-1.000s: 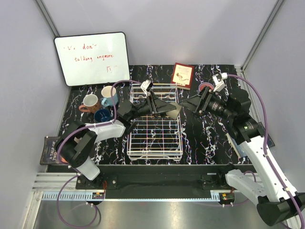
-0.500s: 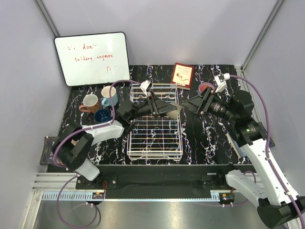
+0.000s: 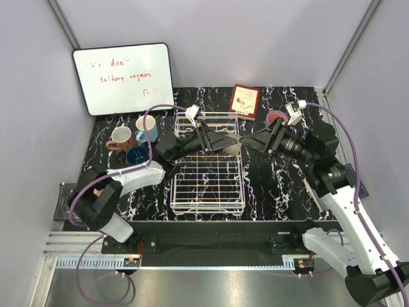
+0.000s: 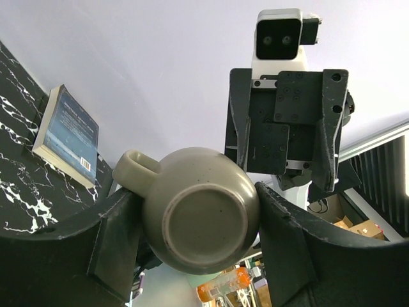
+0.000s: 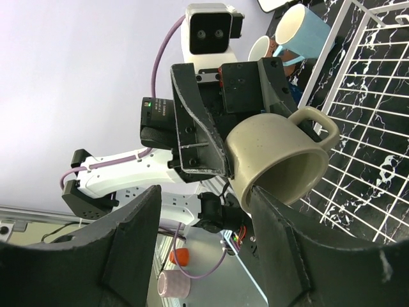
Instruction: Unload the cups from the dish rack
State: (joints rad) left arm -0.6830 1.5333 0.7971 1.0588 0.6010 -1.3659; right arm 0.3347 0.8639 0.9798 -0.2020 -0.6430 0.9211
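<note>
My left gripper (image 3: 229, 141) is shut on the grey-beige mug (image 3: 235, 142) and holds it in the air over the far right part of the white wire dish rack (image 3: 208, 192). In the left wrist view the mug's base (image 4: 201, 220) faces the camera between both fingers. My right gripper (image 3: 248, 141) is open at the mug's mouth; in the right wrist view its jaws straddle the mug's rim (image 5: 281, 160). A salmon mug (image 3: 120, 137), a light blue mug (image 3: 147, 127) and a dark blue cup (image 3: 137, 155) stand left of the rack. A lavender tumbler (image 5: 172, 283) lies beyond the left arm.
A whiteboard (image 3: 123, 78) leans at the back left. A red book (image 3: 245, 100) stands behind the rack, and a round red object (image 3: 275, 118) lies behind my right wrist. A book (image 3: 64, 201) lies at the table's left edge, another (image 3: 317, 192) under my right arm.
My left gripper has kept the grey-beige mug in place. My right gripper has edged left until its open jaws reach the mug's rim.
</note>
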